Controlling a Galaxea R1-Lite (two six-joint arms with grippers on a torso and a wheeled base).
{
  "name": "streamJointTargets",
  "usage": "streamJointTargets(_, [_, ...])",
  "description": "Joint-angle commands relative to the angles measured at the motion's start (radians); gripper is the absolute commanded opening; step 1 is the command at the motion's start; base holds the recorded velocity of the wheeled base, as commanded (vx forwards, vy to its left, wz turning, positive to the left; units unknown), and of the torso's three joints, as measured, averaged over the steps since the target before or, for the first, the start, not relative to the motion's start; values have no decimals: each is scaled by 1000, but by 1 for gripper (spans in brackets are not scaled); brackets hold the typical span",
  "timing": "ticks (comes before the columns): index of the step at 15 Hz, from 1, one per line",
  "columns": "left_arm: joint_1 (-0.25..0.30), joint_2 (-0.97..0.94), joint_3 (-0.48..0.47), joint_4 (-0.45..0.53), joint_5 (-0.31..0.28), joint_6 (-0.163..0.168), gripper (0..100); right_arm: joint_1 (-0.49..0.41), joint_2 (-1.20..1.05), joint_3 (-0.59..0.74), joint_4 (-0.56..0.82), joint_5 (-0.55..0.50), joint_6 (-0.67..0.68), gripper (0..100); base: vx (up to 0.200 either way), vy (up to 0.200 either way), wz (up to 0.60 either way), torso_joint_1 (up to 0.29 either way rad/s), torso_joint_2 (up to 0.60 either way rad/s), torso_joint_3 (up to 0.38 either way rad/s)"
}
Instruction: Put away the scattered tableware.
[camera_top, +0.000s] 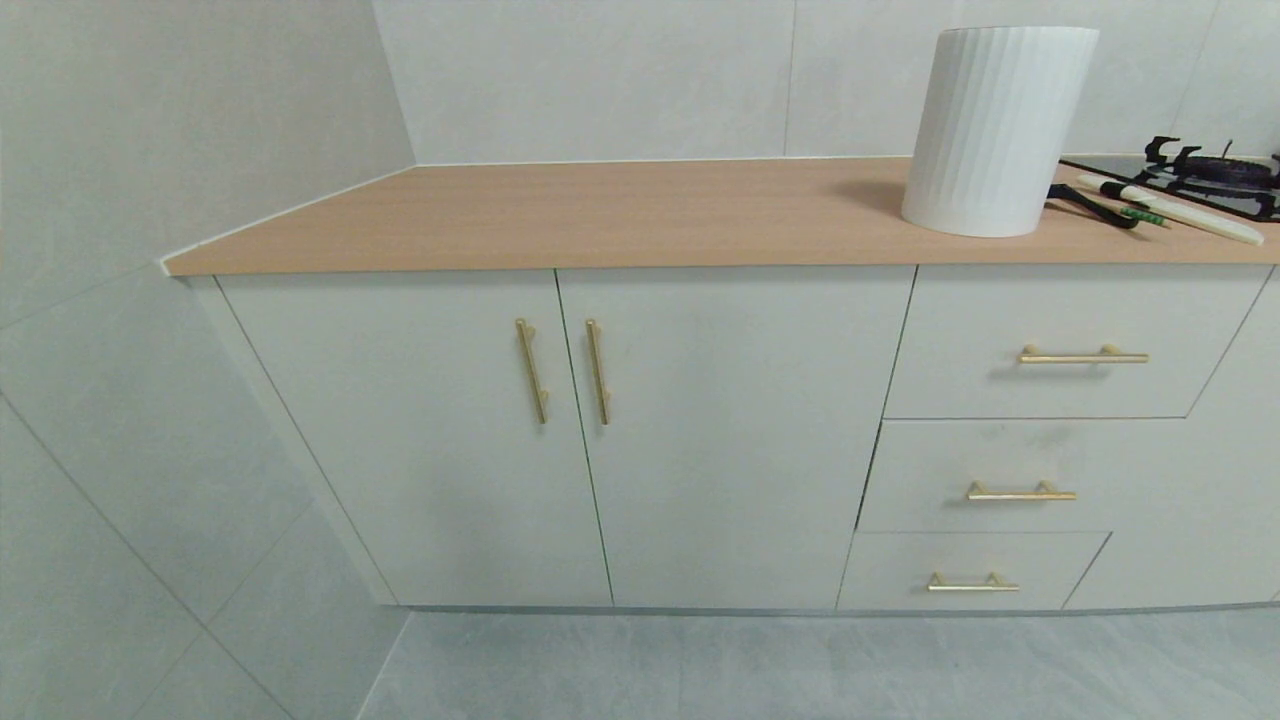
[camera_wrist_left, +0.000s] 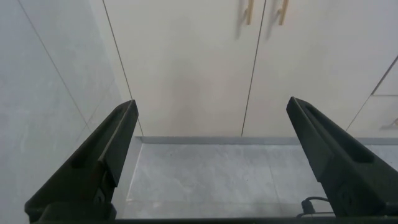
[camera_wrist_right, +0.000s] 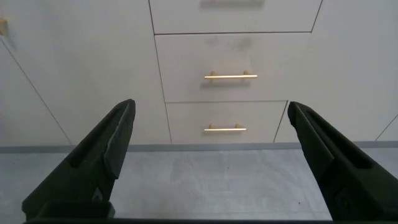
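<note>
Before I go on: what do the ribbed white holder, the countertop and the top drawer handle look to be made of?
The ribbed white holder looks like ceramic or moulded plastic with a matt finish: even white, vertical flutes, no gloss to settle it. The countertop looks like wood or wood-look laminate, matt: light brown with faint grain. The top drawer handle looks like metal, brass-coloured and satin: a thin bar with a soft gleam.

Wooden countertop (camera_top: 620, 215), white cabinets (camera_top: 560, 440), grey tiled floor (camera_top: 800, 665)

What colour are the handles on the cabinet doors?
Door handles are gold, clearest in the head view.
</note>
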Motion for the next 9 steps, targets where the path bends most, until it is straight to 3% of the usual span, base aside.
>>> streamJointTargets(1, [0, 2, 0, 0, 0, -2, 100, 0, 2, 0, 0, -1, -1, 100, 0, 0, 0, 0, 0, 0])
streamJointTargets(9, [0, 0, 0, 0, 2, -4, 100, 0, 2, 0, 0, 2, -4, 100, 0, -200, 0, 2, 1, 2])
